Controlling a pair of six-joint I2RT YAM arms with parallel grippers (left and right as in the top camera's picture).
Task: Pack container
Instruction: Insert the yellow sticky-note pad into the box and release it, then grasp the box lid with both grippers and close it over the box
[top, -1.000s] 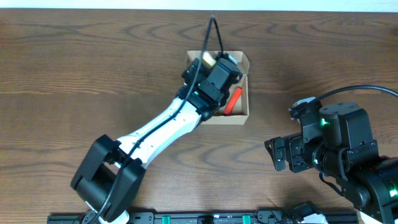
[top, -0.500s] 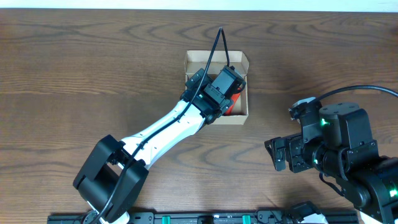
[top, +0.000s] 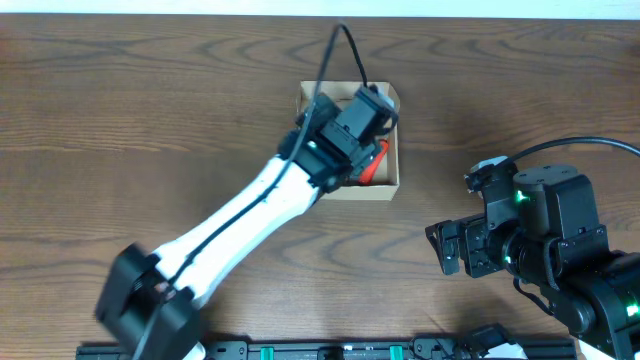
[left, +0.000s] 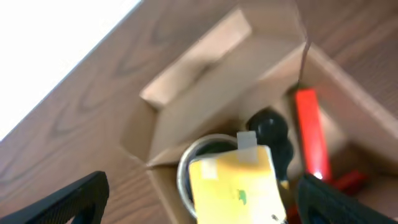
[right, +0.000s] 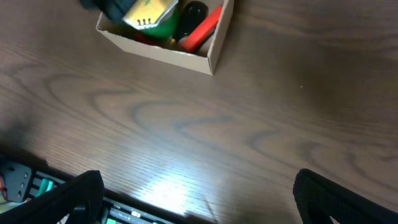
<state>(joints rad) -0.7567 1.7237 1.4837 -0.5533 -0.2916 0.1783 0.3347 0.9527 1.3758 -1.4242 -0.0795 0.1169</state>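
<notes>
The container is a small tan cardboard box, open, at the table's far middle. It also shows in the left wrist view and the right wrist view. Inside lie a red stick, a black item, a grey ring and a yellow packet. My left gripper hovers over the box, fingers wide open on both sides of the packet without touching it. My right gripper is open and empty over bare table.
The wooden table surrounds the box. The right arm's body sits at the near right. A black rail with green marks runs along the front edge. The table's far edge lies just beyond the box.
The left gripper dipped toward the box's near side half a second ago, then rose back over the box's far part. The right arm has not moved.
</notes>
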